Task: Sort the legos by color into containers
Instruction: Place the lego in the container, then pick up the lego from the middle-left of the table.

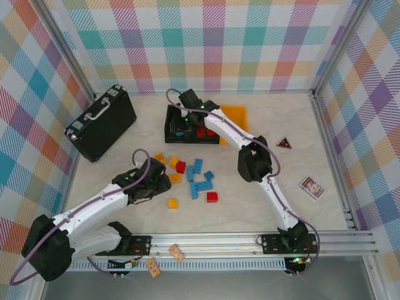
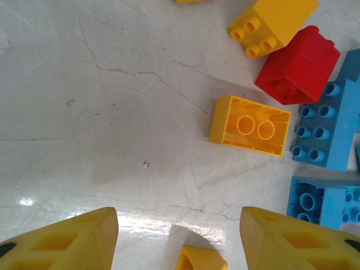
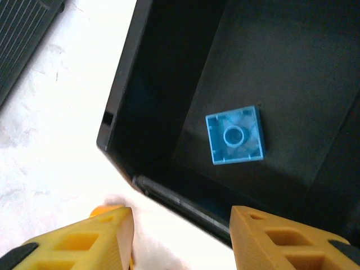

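Sorting partly done: your containers (image 1: 170,128) hold red bricks (image 1: 201,132) and a blue brick (image 3: 234,136). About a dozen legos (image 1: 201,185) lie on the table (image 1: 237,212). Left pincer (image 2: 179,216) and right pincer (image 3: 181,212) released, empty.

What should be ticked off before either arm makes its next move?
1. Blue brick inside the black bin: ok, it lies flat on the bin floor, clear of the fingers.
2. Right gripper empty: ok, jaws apart with nothing between them.
3. Left gripper ready to pick: ok, jaws apart above the table.
4. A target ahead of it: ok, a yellow brick lies hollow side up.
5. Finger room around that brick: cannot tell, a long blue brick sits close beside it.
6. Sorting finished: not ok, loose bricks lie on the table.
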